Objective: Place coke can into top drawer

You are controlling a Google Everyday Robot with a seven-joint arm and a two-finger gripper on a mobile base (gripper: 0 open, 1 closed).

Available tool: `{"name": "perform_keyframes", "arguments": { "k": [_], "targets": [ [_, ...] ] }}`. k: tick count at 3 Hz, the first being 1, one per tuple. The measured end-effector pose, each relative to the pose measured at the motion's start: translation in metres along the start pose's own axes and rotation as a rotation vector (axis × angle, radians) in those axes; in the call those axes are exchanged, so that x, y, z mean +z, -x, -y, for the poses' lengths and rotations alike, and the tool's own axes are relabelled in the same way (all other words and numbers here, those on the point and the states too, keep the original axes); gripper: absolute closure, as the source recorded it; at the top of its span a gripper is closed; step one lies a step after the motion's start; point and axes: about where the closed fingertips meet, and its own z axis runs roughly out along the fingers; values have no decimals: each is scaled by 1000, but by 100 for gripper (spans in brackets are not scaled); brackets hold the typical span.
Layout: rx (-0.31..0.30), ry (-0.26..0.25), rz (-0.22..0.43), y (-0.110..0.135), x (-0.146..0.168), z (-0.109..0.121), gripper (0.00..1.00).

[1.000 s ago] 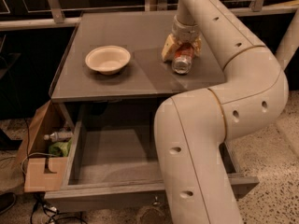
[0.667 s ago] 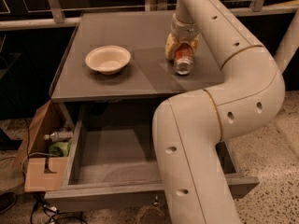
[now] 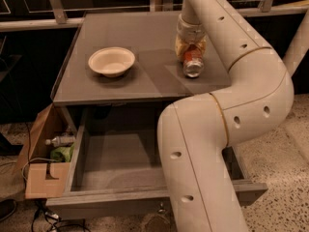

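Note:
The coke can (image 3: 192,63), red-orange with a silver end facing me, lies on its side on the flat grey cabinet top (image 3: 130,37), right of centre. My gripper (image 3: 191,50) comes down from above, with its yellowish fingers (image 3: 179,46) pressed against both sides of the can. The top drawer (image 3: 120,156) stands pulled open below the cabinet top. Its flat grey bottom is bare, and my big white arm (image 3: 207,144) hides its right part.
A cream-coloured round bowl (image 3: 111,61) sits on the cabinet top, left of the can. A cardboard box (image 3: 41,175) holding a plastic bottle (image 3: 60,140) and something green stands on the floor to the left of the drawer. A rail runs behind the cabinet.
The fingers have drawn in around the can, from a wider spread to tight against its sides. The can has shifted slightly to the right; the bowl and drawer have stayed where they were.

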Motion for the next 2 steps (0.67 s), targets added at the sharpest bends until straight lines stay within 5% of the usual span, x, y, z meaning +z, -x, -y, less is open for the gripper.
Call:
{"name": "perform_keyframes", "arguments": {
  "k": [1, 2],
  "targets": [
    [-6, 6, 13, 3, -1, -1, 100],
    [-82, 69, 97, 3, -30, 11, 100]
  ]
}}
